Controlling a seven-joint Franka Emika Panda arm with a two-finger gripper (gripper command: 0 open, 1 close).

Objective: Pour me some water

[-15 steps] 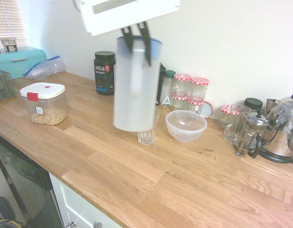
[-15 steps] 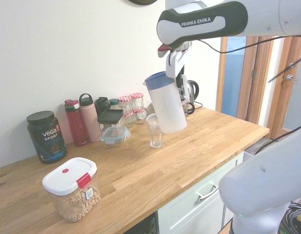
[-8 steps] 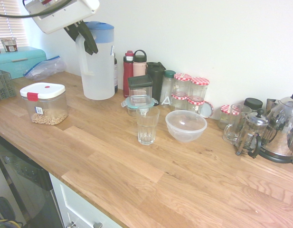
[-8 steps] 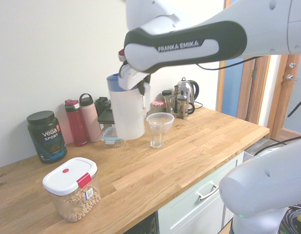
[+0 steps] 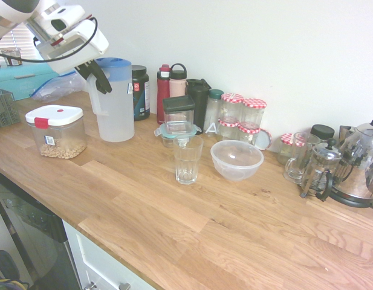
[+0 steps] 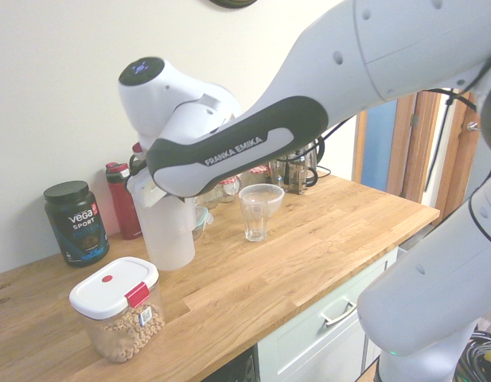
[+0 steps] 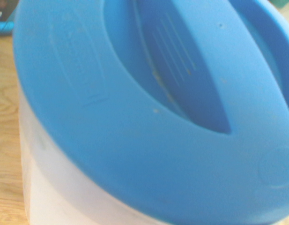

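Water pitcher (image 5: 116,103) in closed tool (image 5: 97,83)

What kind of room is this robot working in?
Most likely a home kitchen: a wooden countertop with drawers below, a kettle and French press by the wall, and a row of storage jars.

A wooden surface (image 5: 192,223) carries a ribbed drinking glass (image 5: 187,159) at its middle. Beside the glass sits a clear bowl (image 5: 236,159); a frosted pitcher (image 5: 115,103) and cereal container (image 5: 57,131) stand farther off on its other side, jars (image 5: 242,115) behind it.
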